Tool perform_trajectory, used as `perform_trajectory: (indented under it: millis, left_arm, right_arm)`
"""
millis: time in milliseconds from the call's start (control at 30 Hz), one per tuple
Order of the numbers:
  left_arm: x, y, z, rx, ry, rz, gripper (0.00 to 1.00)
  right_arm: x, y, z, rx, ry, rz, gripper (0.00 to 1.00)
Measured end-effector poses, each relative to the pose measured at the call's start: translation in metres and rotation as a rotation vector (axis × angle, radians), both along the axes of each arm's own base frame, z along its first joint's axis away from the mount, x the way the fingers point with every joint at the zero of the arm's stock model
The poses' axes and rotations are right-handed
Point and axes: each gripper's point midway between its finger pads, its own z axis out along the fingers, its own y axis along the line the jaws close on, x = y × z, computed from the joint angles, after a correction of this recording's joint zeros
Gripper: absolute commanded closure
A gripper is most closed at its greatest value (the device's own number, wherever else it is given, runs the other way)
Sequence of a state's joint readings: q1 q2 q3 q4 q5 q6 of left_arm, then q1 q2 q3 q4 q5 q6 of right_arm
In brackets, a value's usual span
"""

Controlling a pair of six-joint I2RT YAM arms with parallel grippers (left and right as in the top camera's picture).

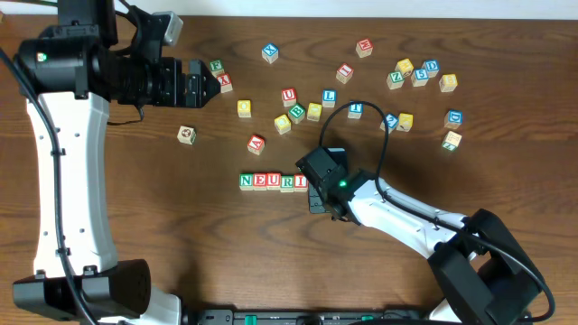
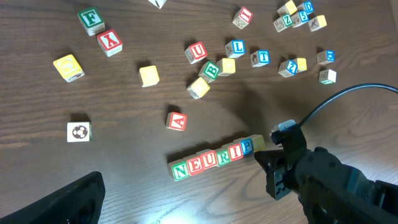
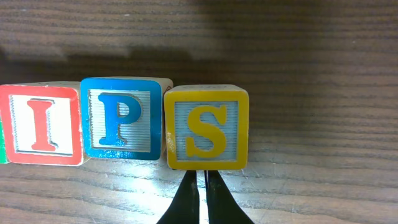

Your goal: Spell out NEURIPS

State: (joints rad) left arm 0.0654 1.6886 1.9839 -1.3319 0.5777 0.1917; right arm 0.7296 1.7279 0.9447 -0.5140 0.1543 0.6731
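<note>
Jaws are clenched empty on the right gripper [image 3: 200, 179] beside the S block [image 3: 206, 127] ending the row [image 1: 271, 181], spread on the left gripper [image 1: 206, 86]; it is judged light, rigid, best pinched across opposite flat faces.

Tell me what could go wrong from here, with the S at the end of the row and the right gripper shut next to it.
1. The right gripper is shut with its tips right at the near face of the S block. A sideways drift while backing off could twist it away from the P block.
2. The S sits slightly out of line with the P. Nudging it straight could shift the whole row.
</note>
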Motion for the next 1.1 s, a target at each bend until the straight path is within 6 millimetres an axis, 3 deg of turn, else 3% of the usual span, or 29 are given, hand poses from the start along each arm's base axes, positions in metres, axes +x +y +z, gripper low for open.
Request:
perform_trajectory:
  millis: [800,1100]
  left_arm:
    - [0.0000,0.0000,0.0000,0.000,0.000,0.000,0.02]
    - [-0.0001,0.0000,0.0000,0.000,0.000,0.000,0.02]
  right_arm:
    - [0.0041,-0.0013,0.0013,-0.009,-0.021,-0.006,0.99]
    - [-0.0029,-0.0038,-0.0011,-0.017,0.011,-0.001,0.99]
